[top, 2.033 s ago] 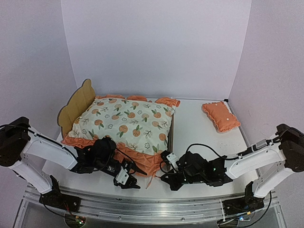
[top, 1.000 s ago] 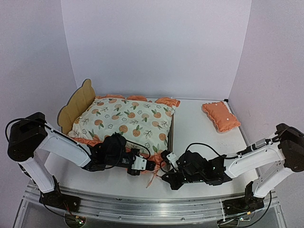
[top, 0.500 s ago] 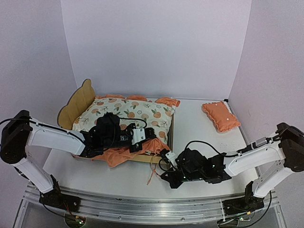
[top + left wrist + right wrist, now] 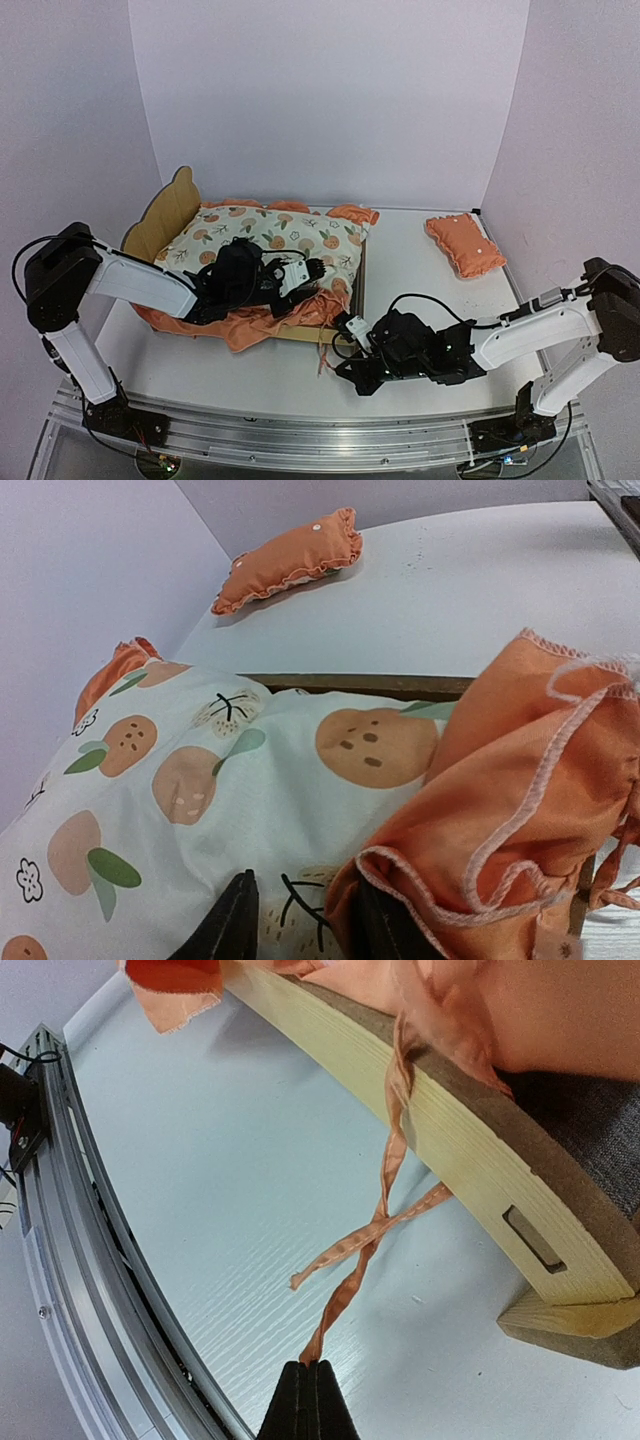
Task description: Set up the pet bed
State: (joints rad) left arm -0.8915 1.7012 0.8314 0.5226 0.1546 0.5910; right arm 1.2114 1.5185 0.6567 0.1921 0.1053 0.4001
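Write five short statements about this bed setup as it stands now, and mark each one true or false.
1. The small orange pillow lies on the mattress pad. False: it lies on the table at the far right, apart from the pet bed.
2. The right gripper is shut. True.
3. The orange ruffle is folded up onto the mattress pad along the near side. True.
4. The left gripper is clamped on the headboard. False: its jaws are open, over the mattress pad's printed top.
5. Orange ties trail from the pet bed's near rail onto the table. True.
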